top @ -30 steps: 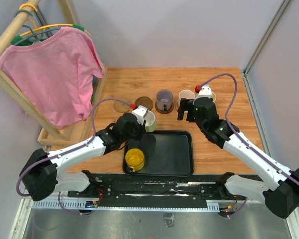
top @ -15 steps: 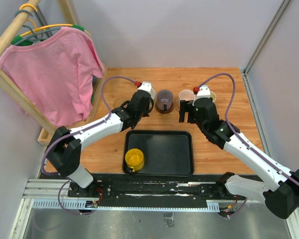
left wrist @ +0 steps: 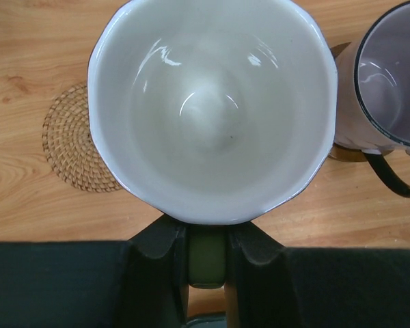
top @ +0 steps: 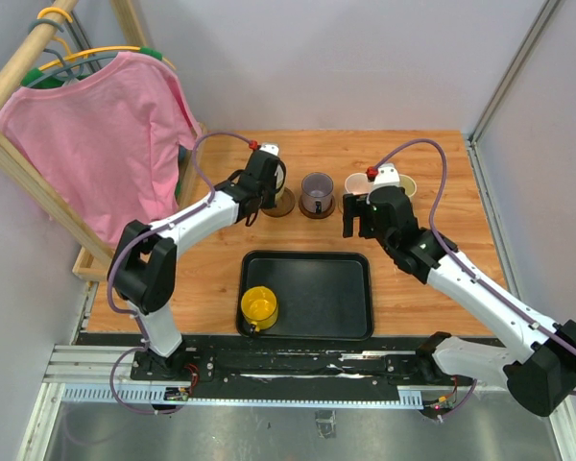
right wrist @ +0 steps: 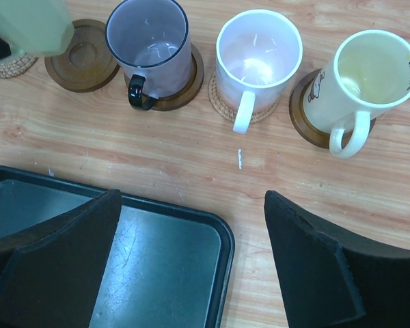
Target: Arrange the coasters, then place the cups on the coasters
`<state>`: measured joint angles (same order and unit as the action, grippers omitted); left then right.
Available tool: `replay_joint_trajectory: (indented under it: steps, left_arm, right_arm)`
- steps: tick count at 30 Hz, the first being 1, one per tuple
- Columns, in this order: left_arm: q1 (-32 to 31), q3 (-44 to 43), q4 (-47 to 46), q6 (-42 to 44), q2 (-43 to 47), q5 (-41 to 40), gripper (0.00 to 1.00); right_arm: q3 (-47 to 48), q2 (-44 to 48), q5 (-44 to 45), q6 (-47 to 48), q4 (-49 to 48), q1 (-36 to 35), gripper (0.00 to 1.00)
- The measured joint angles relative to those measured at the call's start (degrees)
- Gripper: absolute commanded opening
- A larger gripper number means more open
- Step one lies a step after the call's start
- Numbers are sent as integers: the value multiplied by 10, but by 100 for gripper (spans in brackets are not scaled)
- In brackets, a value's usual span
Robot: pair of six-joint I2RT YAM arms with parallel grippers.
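My left gripper [left wrist: 206,236] is shut on the green handle of the cream-white cup [left wrist: 212,109], held over the back row. A cork coaster [left wrist: 72,150] peeks out left of the cup, and an empty dark wood coaster [right wrist: 82,46] lies under the cup. The purple cup [right wrist: 150,48], the pink cup [right wrist: 256,58] and the pale yellow-cream cup [right wrist: 369,75] each stand on a coaster. The bright yellow cup [top: 259,307] sits in the black tray [top: 336,288]. My right gripper [right wrist: 191,205] hangs open and empty over the tray's far right corner.
A pink shirt [top: 106,144] hangs on a wooden rack [top: 125,254] along the table's left side. Grey walls close off the back and the right edge. Both arms' cables arch above the cup row.
My left arm has carried the cream-white cup from the tray's back left corner out to the back row, left of the purple cup. The right arm has barely moved.
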<state>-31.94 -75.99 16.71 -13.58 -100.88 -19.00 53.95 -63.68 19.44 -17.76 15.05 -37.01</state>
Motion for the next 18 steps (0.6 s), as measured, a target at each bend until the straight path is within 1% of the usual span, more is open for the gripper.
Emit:
replay_joint_trajectory:
  steps: [6,18]
  left_arm:
    - [4,-46,10,0,-44,22,0]
    - [4,-47,29,-12,-72,42,1]
  right_arm:
    - [9,-21,-8,1,3,0,87]
    - [13,-35,-15,3,12,0,87]
